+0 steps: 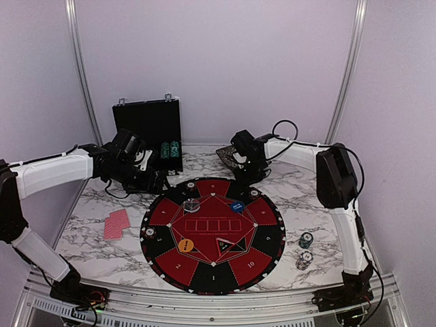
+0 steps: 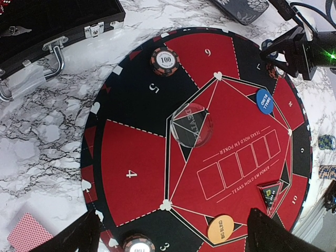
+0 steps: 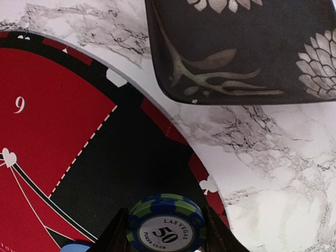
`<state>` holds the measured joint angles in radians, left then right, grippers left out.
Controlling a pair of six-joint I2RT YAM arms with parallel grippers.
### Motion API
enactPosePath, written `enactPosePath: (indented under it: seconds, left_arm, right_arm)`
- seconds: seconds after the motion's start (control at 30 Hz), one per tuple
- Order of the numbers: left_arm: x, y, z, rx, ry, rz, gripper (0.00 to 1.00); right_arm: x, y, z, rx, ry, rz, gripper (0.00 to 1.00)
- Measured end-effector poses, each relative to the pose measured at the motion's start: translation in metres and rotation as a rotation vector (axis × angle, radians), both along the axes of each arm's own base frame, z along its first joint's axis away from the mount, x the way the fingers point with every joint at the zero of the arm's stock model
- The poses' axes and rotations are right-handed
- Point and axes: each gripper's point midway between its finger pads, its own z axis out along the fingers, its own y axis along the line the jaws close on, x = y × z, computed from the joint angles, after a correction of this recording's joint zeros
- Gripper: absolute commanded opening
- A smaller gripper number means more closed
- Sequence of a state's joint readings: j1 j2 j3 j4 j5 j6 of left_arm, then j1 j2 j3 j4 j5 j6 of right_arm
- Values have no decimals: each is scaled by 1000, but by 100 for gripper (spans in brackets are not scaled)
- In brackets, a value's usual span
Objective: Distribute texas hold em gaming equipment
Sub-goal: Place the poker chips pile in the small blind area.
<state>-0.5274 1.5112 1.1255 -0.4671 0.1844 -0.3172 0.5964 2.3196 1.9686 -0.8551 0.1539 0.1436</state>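
My right gripper (image 1: 249,174) is shut on a blue-and-green "50" poker chip (image 3: 166,227), held just above the mat's far black section by its edge. My left gripper (image 2: 173,237) is open and empty, hovering over the mat's left side (image 1: 154,182). On the mat lie a clear dealer disc (image 2: 191,129), a blue disc (image 2: 265,101), an orange "big blind" disc (image 2: 220,229) and "100" chips (image 2: 164,60) at the rim. Red-backed cards (image 1: 116,223) lie on the table left of the mat. Two small chip stacks (image 1: 306,240) stand right of it.
The round red-and-black mat (image 1: 204,272) fills the table's middle. The open black case (image 1: 148,126) stands at the back left with green chips (image 1: 170,150) inside it. A dark patterned box (image 3: 247,47) lies just beyond the mat's far edge.
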Motion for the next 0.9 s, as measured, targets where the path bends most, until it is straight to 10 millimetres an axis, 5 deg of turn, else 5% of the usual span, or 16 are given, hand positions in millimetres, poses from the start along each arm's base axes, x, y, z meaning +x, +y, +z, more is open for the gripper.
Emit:
enactPosePath:
  seconds: [0.9]
  left_arm:
    - [1, 1, -3, -8, 15, 0, 99]
  right_arm:
    - [6, -2, -22, 40, 56, 39, 34]
